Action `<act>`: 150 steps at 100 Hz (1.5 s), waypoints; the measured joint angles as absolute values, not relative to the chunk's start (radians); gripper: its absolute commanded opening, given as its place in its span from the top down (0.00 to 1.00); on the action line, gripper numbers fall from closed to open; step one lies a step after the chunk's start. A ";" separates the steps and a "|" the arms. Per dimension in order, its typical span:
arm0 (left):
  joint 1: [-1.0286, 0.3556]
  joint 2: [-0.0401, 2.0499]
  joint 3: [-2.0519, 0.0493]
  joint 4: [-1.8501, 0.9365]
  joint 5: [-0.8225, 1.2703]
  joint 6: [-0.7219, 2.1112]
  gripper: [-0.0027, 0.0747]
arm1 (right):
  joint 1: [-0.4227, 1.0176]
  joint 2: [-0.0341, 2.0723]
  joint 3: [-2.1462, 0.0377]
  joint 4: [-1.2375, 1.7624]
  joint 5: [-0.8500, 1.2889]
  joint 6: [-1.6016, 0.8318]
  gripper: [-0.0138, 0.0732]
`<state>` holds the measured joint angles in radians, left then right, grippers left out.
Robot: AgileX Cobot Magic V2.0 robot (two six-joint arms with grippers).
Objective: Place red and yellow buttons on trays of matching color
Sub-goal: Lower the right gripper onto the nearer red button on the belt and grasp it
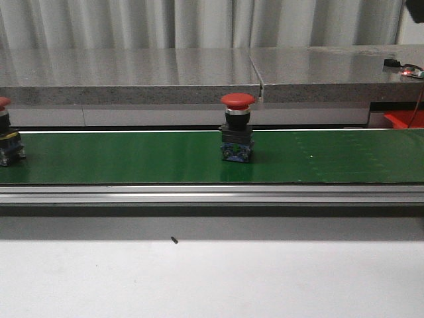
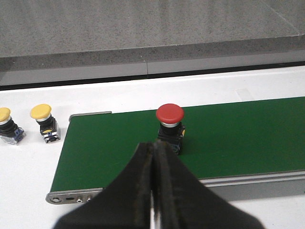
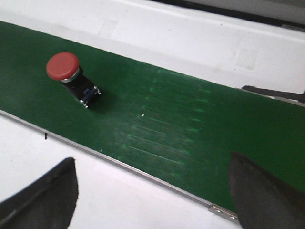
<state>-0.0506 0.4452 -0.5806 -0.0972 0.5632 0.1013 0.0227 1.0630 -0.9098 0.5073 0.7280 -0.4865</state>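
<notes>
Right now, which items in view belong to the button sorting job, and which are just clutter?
Job items:
- red button mid-belt
- second red button at the belt's left edge
- two yellow buttons on the white table off the belt's end
- green conveyor belt
- no trays visible

Lying about:
- small dark speck on the white table
- red object, far right

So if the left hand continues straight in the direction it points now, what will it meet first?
Most likely the red button standing on the green belt. The shut left hand points almost at it, slightly to one side, so depth and a narrow miss stay uncertain.
</notes>
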 measured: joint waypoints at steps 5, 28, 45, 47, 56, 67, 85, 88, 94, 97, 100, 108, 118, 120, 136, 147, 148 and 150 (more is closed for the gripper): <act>-0.051 0.445 -0.581 -0.097 0.563 0.101 0.99 | 0.043 1.108 -0.940 0.507 0.735 -0.486 0.11; -0.051 0.445 -0.581 -0.097 0.563 0.101 0.99 | 0.147 1.320 -1.058 0.459 0.726 -0.486 0.11; -0.051 0.445 -0.581 -0.097 0.563 0.101 0.99 | 0.201 1.459 -1.123 0.420 0.719 -0.486 0.11; -0.051 0.445 -0.581 -0.097 0.563 0.101 0.99 | 0.205 1.474 -1.130 0.419 0.719 -0.486 0.11; -0.051 0.445 -0.581 -0.097 0.563 0.101 0.99 | 0.226 1.528 -1.158 0.415 0.719 -0.486 0.11; -0.051 0.445 -0.581 -0.097 0.563 0.101 0.99 | 0.249 1.574 -1.183 0.413 0.719 -0.486 0.11; -0.051 0.445 -0.581 -0.097 0.563 0.101 0.99 | 0.282 1.622 -1.212 0.412 0.717 -0.486 0.11; -0.051 0.445 -0.581 -0.097 0.563 0.101 0.99 | 0.288 1.627 -1.216 0.411 0.714 -0.486 0.11; -0.051 0.445 -0.581 -0.097 0.563 0.101 0.99 | 0.291 1.635 -1.224 0.411 0.708 -0.486 0.11; -0.051 0.445 -0.581 -0.098 0.563 0.101 0.99 | 0.296 1.642 -1.232 0.411 0.705 -0.486 0.11; -0.051 0.445 -0.581 -0.098 0.563 0.101 0.99 | 0.296 1.646 -1.237 0.411 0.699 -0.486 0.11; -0.051 0.445 -0.581 -0.098 0.563 0.101 0.99 | 0.297 1.668 -1.252 0.411 0.695 -0.486 0.11; -0.051 0.445 -0.581 -0.098 0.561 0.101 0.99 | 0.300 1.700 -1.273 0.411 0.690 -0.486 0.18; -0.051 0.445 -0.581 -0.098 0.561 0.101 0.99 | 0.300 1.706 -1.276 0.409 0.690 -0.485 0.21; -0.051 0.445 -0.581 -0.098 0.561 0.101 0.99 | 0.300 1.722 -1.297 0.391 0.711 -0.460 0.67; -0.051 0.445 -0.581 -0.098 0.561 0.101 0.99 | 0.300 1.722 -1.323 0.378 0.759 -0.446 0.71; -0.051 0.445 -0.581 -0.098 0.561 0.101 0.99 | 0.300 1.722 -1.328 0.375 0.763 -0.446 0.71; -0.051 0.445 -0.581 -0.098 0.561 0.101 0.99 | 0.300 1.723 -1.333 0.372 0.773 -0.442 0.71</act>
